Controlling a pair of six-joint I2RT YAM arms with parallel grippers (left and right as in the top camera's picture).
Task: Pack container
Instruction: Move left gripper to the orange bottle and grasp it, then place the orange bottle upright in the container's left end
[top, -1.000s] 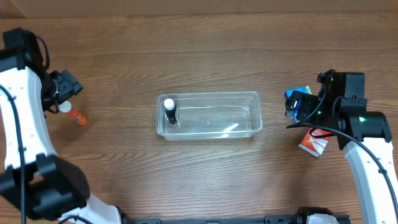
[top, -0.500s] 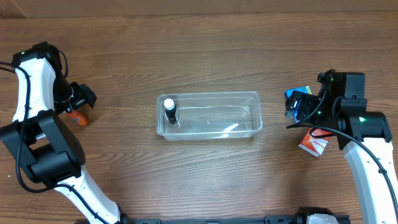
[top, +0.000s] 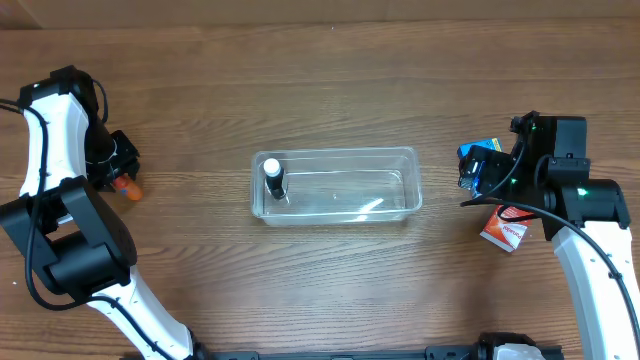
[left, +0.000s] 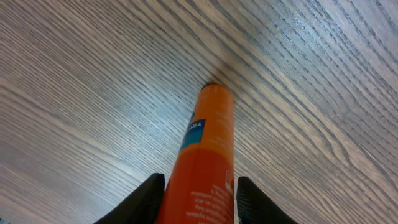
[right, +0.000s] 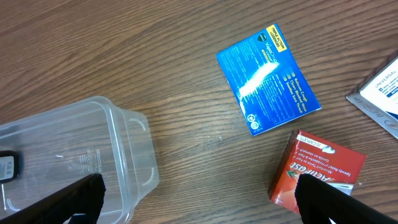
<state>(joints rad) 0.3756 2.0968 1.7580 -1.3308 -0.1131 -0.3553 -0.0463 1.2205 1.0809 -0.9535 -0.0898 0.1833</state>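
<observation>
The clear container (top: 400, 152) sits mid-table with a black, white-capped bottle (top: 273, 178) standing in its left end. At far left an orange tube (top: 127, 186) lies on the wood. My left gripper (top: 112, 170) has its jaws closed in on both sides of the tube. The left wrist view shows the orange tube (left: 208, 143) running away from between the black fingers (left: 149, 196). My right gripper (top: 485, 175) hovers open right of the container. Its fingers (right: 78, 199) span bare wood between the container's corner (right: 124, 155) and a red packet (right: 317, 171).
A blue packet (right: 267, 79) lies flat beyond the right gripper, and the red packet (top: 503, 230) lies just under the right arm. A white-and-grey packet (right: 382, 87) shows at the right edge of the right wrist view.
The left arm came down to the orange tube and its jaws closed from wide open onto the tube. The right arm has stayed still.
</observation>
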